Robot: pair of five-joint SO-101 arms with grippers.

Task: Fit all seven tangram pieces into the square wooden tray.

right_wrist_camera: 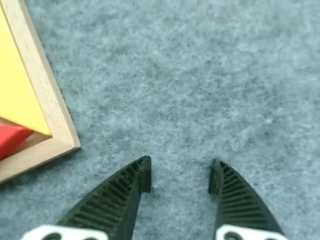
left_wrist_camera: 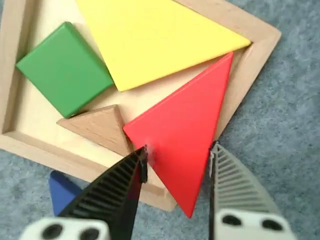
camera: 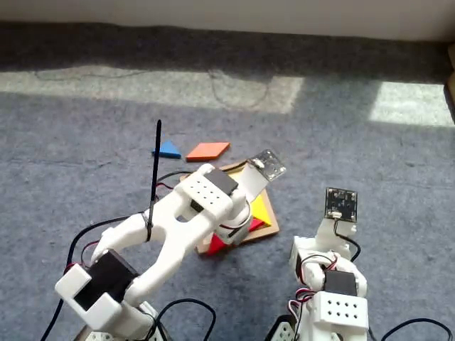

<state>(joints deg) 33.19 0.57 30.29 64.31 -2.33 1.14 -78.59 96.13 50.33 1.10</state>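
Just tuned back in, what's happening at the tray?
The left gripper, open, straddles the red triangle, which lies across the tray rim. Inside sit the yellow triangle, green square and wooden triangle. A blue piece and an orange piece lie on the carpet beyond. The right gripper hangs open beside the tray.

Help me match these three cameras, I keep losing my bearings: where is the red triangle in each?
High view: red triangle juts past the tray's near edge.
Left wrist view: it lies across the tray rim, beside the plain wooden triangle.
Right wrist view: a red sliver beside the yellow triangle, inside the tray corner.
Shared landmark: the tray corner where yellow and red tips meet.
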